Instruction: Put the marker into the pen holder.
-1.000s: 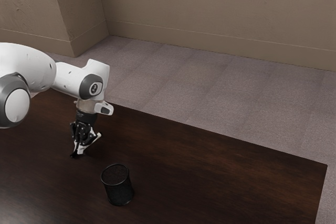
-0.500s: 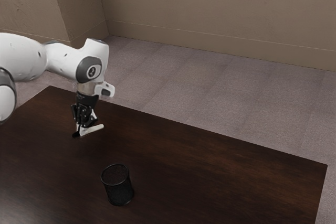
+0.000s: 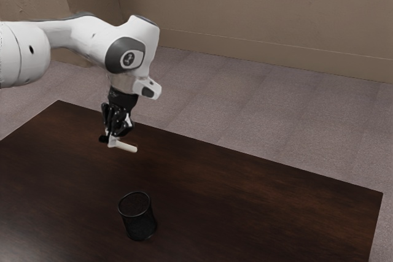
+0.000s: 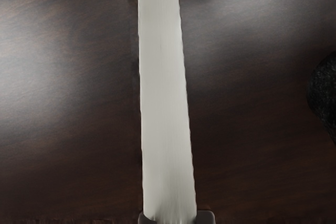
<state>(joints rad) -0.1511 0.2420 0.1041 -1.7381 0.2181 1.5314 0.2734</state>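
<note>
The gripper [image 3: 112, 140] is raised above the table, shut on the marker [image 3: 126, 147], a white barrel with a black end. The marker lies roughly level across the fingertips, its white end pointing to the exterior view's right and its black end to the left. In the wrist view the marker [image 4: 165, 98] runs long and pale just under the hand. The black mesh pen holder [image 3: 139, 218] stands upright, lower and nearer the exterior camera than the gripper; part of the pen holder [image 4: 324, 95] shows in the wrist view.
The dark wooden table [image 3: 245, 194] extends to the exterior view's right. Its far edge runs behind the gripper, with carpeted floor [image 3: 258, 115] and a brown wall [image 3: 258, 4] beyond.
Gripper and marker have risen off the table and shifted toward the exterior view's right. The marker's white end has swung round to dip slightly. The pen holder has stayed in place.
</note>
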